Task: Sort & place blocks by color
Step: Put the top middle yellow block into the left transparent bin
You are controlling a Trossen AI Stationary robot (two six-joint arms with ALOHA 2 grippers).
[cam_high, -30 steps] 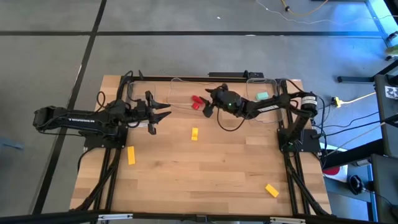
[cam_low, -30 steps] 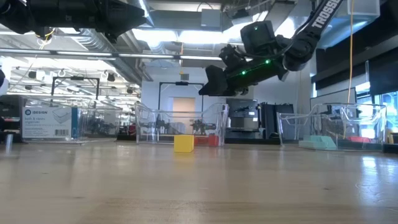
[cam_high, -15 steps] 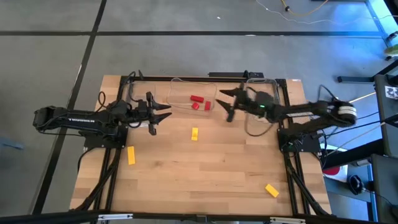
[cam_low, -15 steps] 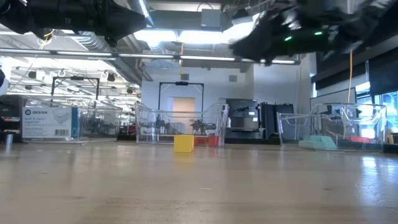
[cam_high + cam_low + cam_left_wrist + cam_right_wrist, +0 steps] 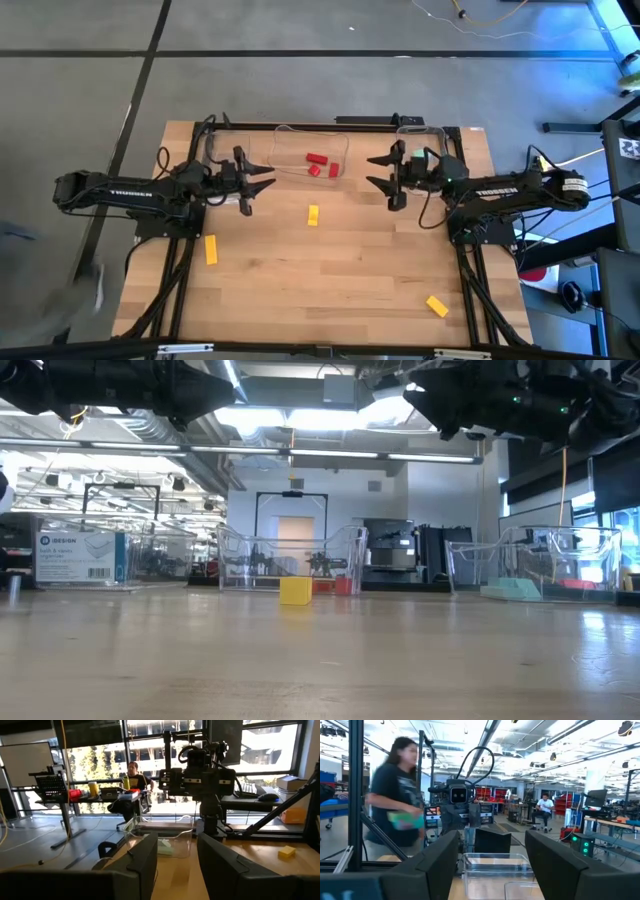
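Three red blocks [image 5: 318, 165] lie in the middle clear bin [image 5: 285, 135] at the table's far side. A teal block [image 5: 421, 155] shows in the right bin, partly under my right arm. Three yellow blocks lie on the table: one in the middle [image 5: 313, 214], one on the left [image 5: 211, 249], one near the right front [image 5: 437, 305]. My right gripper [image 5: 378, 170] hangs open in the air between the two bins, touching nothing. My left gripper [image 5: 262, 181] waits open to the left of the middle bin. In the low view the middle yellow block [image 5: 295, 591] stands in front of the bin.
A third clear bin [image 5: 222, 140] sits at the far left, behind my left gripper. The right bin [image 5: 530, 565] holds teal pieces. Bare wood spreads across the table's near half. A person [image 5: 397, 795] walks past beyond the table's left side.
My right gripper has pulled back from over the middle bin toward the table's right edge and risen, levelling out from a downward tilt. The three red blocks that it had partly covered now show in the bin. A person has walked in beyond the left edge.
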